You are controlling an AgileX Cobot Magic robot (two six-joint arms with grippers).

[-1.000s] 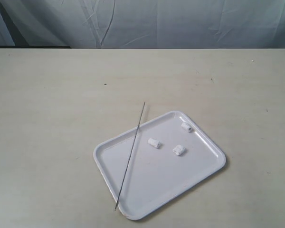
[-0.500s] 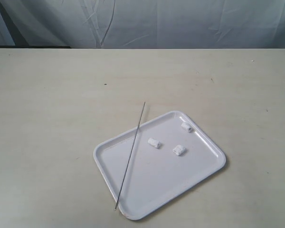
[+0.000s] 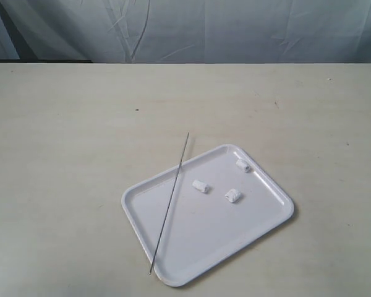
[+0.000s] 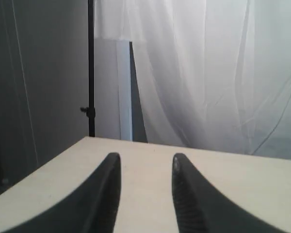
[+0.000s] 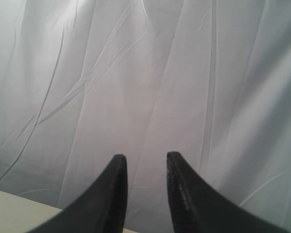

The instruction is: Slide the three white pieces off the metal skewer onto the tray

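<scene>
Nothing moved: three white pieces loose on tray, metal skewer bare; left tool, right tool released, empty, so best keep clear

Exterior camera high, tilted down over table, tray close, curtain beyond; left wrist camera low, level past left gripper across table to curtain; right wrist camera past right gripper, nearly all curtain; shared by all: table, curtain.

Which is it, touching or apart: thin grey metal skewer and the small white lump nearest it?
Apart. Exterior view shows a strip of bare flat white plastic tray between the skewer and that lump.
</scene>
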